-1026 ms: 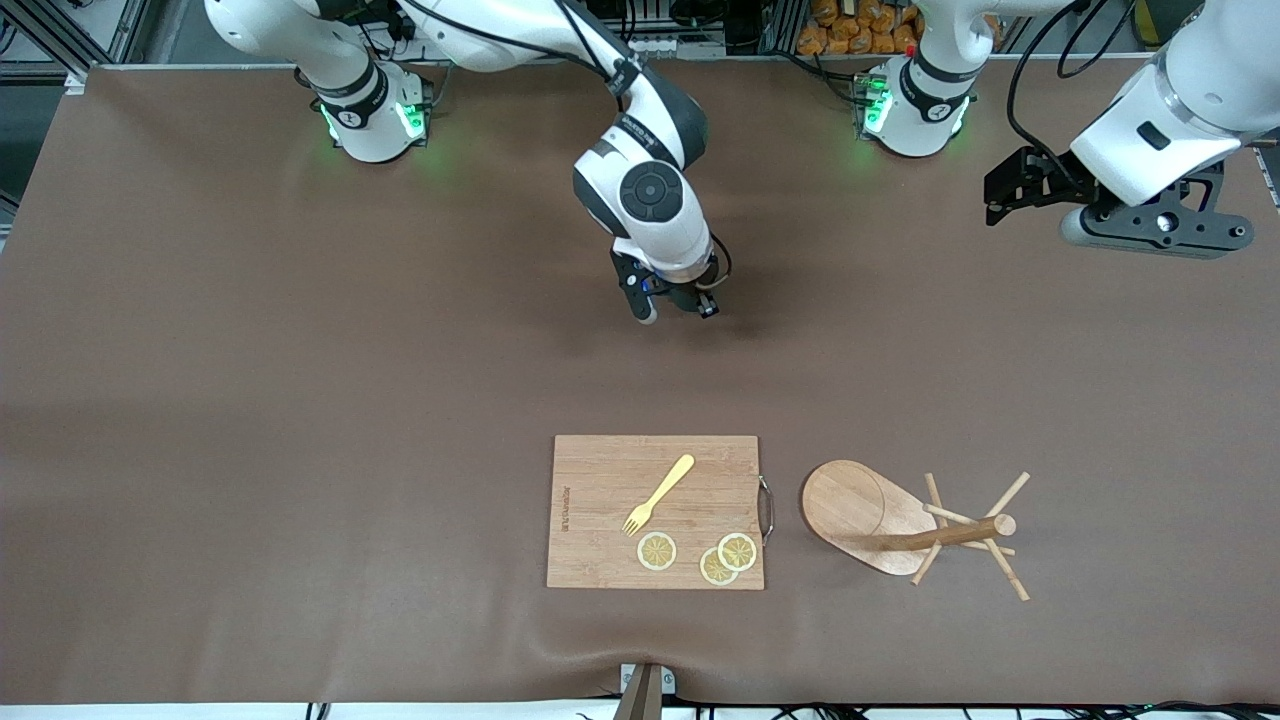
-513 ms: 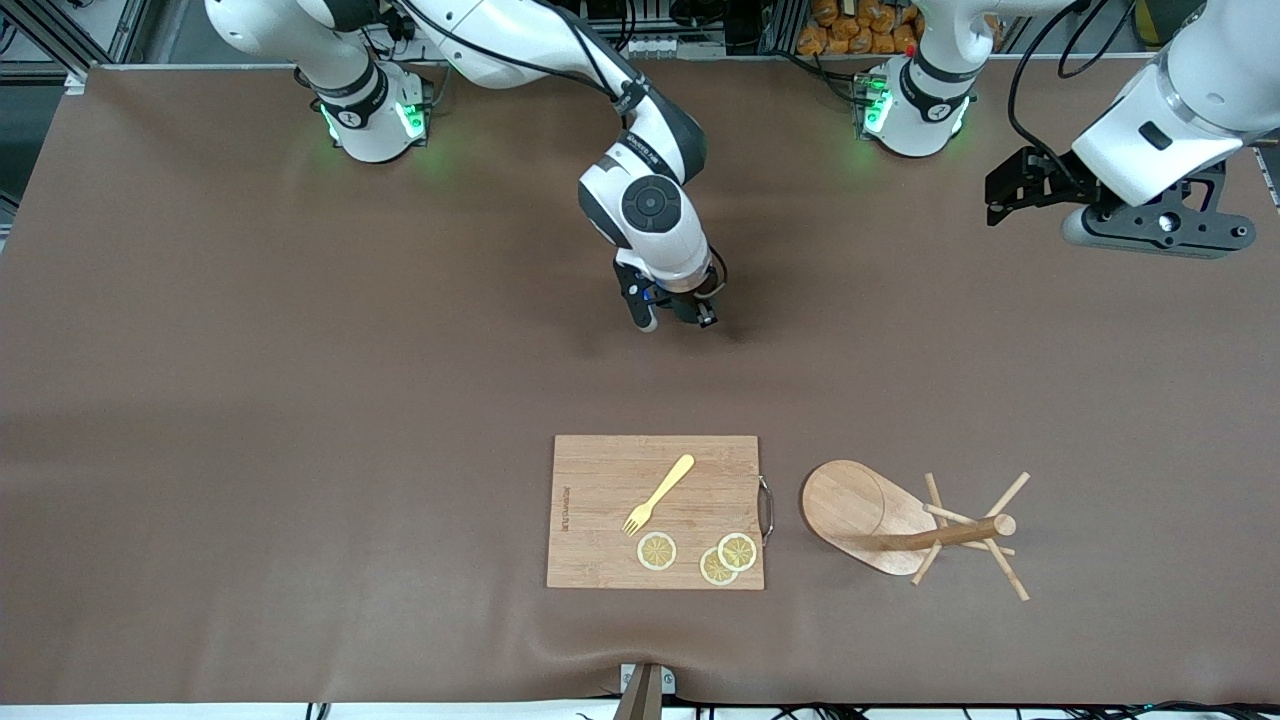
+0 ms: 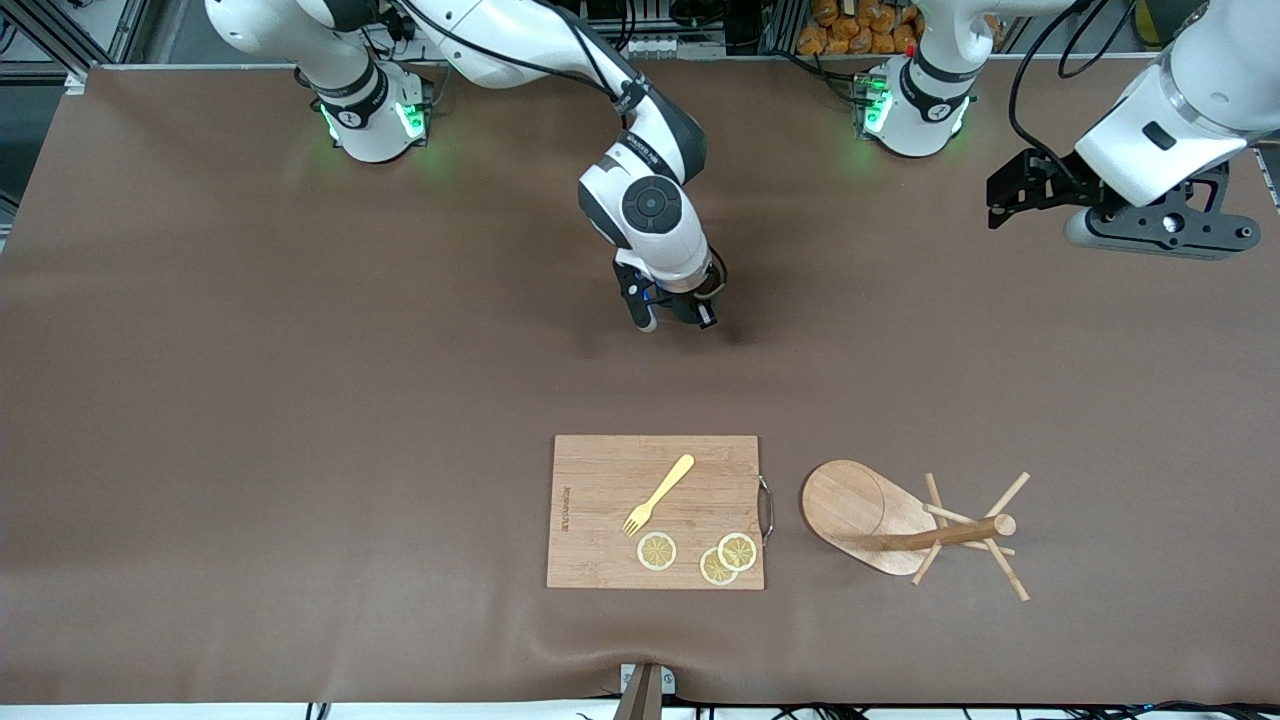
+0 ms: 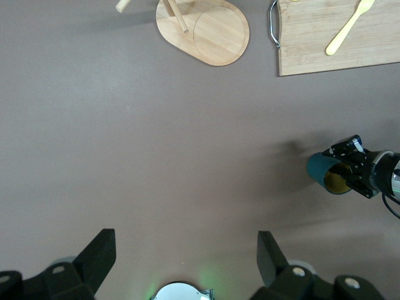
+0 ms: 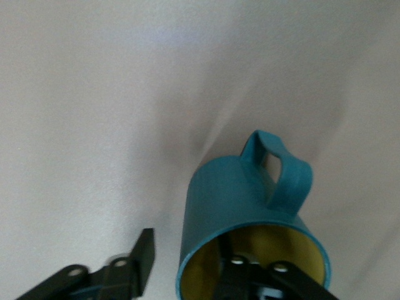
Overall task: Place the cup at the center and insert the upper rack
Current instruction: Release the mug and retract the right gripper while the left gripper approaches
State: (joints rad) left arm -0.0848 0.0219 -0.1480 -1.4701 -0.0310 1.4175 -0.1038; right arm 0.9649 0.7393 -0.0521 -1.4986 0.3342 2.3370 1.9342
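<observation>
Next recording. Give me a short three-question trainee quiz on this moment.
1. True or false: the upper rack stands upright.
2. Which one is at the cup? A: left end effector. B: right end effector.
3. How many lemon slices lie on the cutting board?
Key: 1 true, it stands on its base; 2 B; 3 three.
</observation>
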